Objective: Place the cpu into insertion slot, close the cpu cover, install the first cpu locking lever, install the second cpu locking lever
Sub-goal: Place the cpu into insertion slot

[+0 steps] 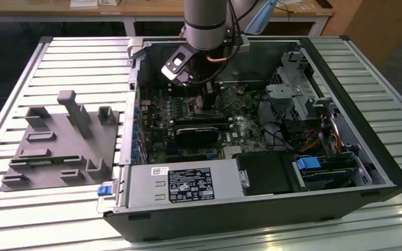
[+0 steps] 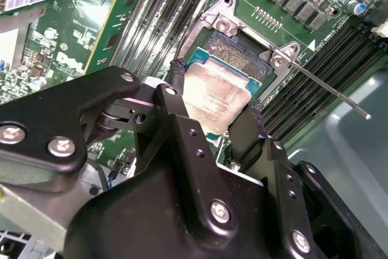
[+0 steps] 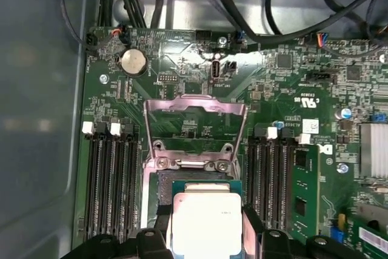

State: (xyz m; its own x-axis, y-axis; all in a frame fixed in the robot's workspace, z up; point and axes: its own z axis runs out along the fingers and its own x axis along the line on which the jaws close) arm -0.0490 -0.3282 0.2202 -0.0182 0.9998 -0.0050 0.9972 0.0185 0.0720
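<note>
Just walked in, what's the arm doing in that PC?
The gripper holds the cpu in its jaws right over the insertion slot on the green board. The cpu cover is flipped open and a locking lever sticks out free. The cpu is not seated yet.

An open black computer case (image 1: 257, 219) and, at the exterior view's left, a grey plastic fixture (image 1: 54, 151) are borne by a pale slatted table (image 1: 382, 230).
</note>
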